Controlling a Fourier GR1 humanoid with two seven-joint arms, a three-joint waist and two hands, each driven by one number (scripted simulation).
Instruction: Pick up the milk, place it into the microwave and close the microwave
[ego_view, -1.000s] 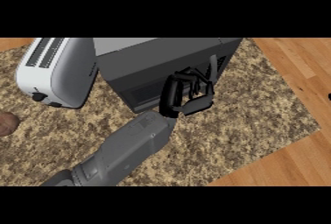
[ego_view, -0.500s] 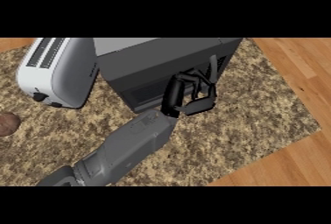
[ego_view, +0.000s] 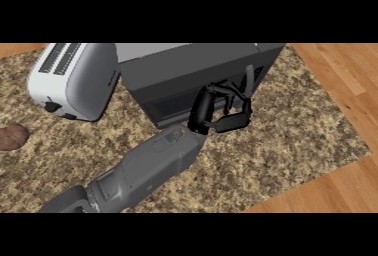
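The dark grey microwave (ego_view: 192, 67) stands at the top middle of the head view, its door turned in against the front. My left hand (ego_view: 205, 107) is at the door's right part, fingers (ego_view: 238, 97) bent and relaxed against the dark panel, with nothing between them and the thumb (ego_view: 232, 122). Its grey forearm (ego_view: 148, 167) runs down to the lower left. The milk shows nowhere. The right hand is out of the picture.
A white toaster (ego_view: 74, 80) stands just left of the microwave. A brown rounded object (ego_view: 11, 137) lies at the left edge. The speckled counter (ego_view: 295, 140) ends at wooden floor (ego_view: 339, 75) to the right and lower right.
The hand has shifted only slightly to the right along the microwave's front. Nothing else has moved.
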